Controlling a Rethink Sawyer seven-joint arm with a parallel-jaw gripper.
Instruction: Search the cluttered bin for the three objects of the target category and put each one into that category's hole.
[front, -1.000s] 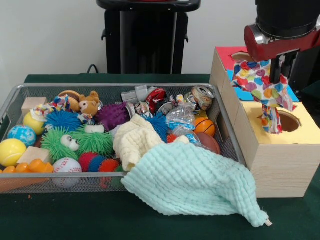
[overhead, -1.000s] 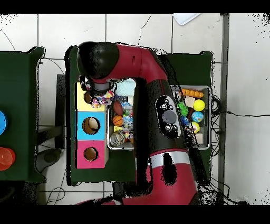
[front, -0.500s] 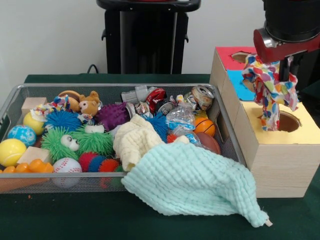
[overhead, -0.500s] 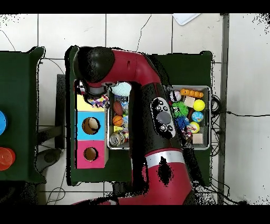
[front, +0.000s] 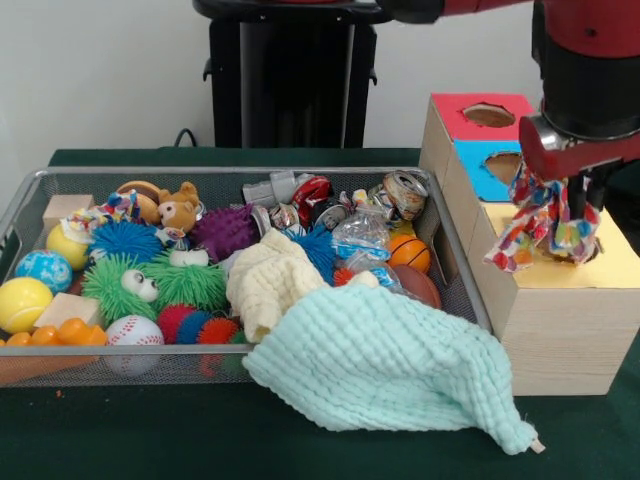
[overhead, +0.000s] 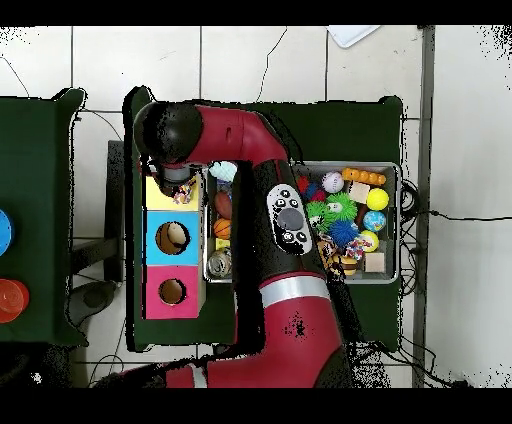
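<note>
My gripper (front: 568, 215) is shut on a ruffled print fabric piece (front: 530, 225) and holds it low over the yellow top (front: 615, 268) of the pale wooden box. The fabric hangs over the box's front-left edge. The yellow box's hole is hidden behind the gripper and the fabric. In the overhead view the fabric (overhead: 184, 192) shows at the arm's end over the yellow top (overhead: 158, 196). A second print fabric piece (front: 115, 208) lies at the far left of the wire mesh bin (front: 230, 172). A third piece does not show.
A mint waffle cloth (front: 390, 365) drapes over the bin's front rim onto the table. A cream cloth (front: 270, 280) lies beside it. Balls, spiky toys, cans and a teddy fill the bin. The blue-topped hole (front: 505, 165) and the red-topped hole (front: 488, 115) lie behind the yellow box.
My gripper has moved down and to the right with the print fabric. The fabric now hangs lower, right at the yellow top and covering the hole.
</note>
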